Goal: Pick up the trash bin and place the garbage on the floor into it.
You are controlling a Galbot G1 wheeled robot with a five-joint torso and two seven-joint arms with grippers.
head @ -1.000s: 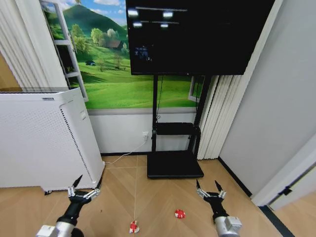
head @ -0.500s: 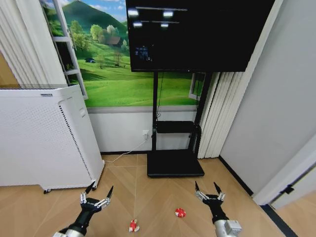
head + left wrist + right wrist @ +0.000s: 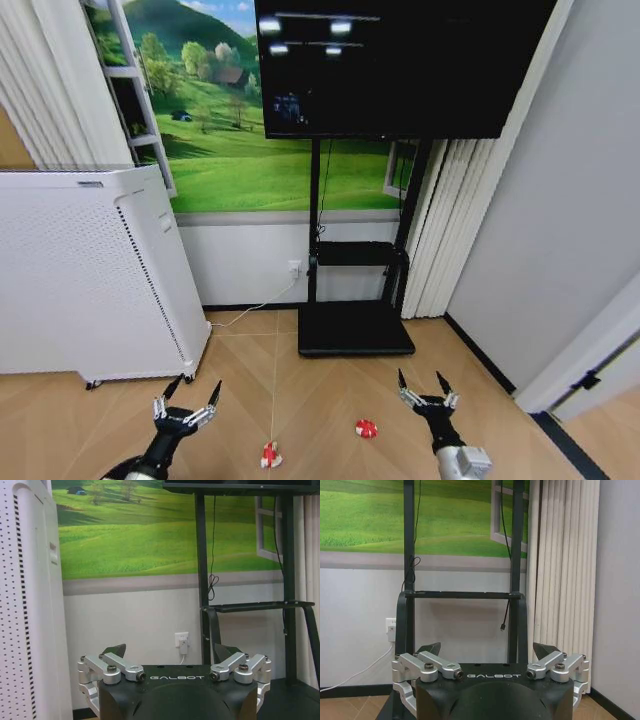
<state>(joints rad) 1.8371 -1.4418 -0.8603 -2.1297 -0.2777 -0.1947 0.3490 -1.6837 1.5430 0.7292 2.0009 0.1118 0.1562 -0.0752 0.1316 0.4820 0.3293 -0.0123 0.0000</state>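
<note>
Left gripper (image 3: pixel 184 397), low at the near left of the head view, fingers spread wide and holding nothing; its wrist view looks level at the wall (image 3: pixel 145 625) with a socket (image 3: pixel 182 641). Right gripper (image 3: pixel 427 385), low at the near right, likewise spread wide and empty, facing the black TV stand (image 3: pixel 465 595) and pleated curtain (image 3: pixel 562 575). Garbage on the wooden floor (image 3: pixel 320 400): one red-and-white scrap (image 3: pixel 270 456) near the lower edge of the head view, between the two grippers and closer to the left one, its long axis roughly upright in that view; a second, rounder scrap (image 3: pixel 366 428) just left of the right gripper, with no clear long axis. The two scraps lie apart, touching neither gripper. A white perforated air purifier (image 3: pixel 85 275) stands at the left against the wall. Compared with half a second earlier, the left gripper sits slightly lower and farther left; the right gripper and the scraps are nearly unchanged.
</note>
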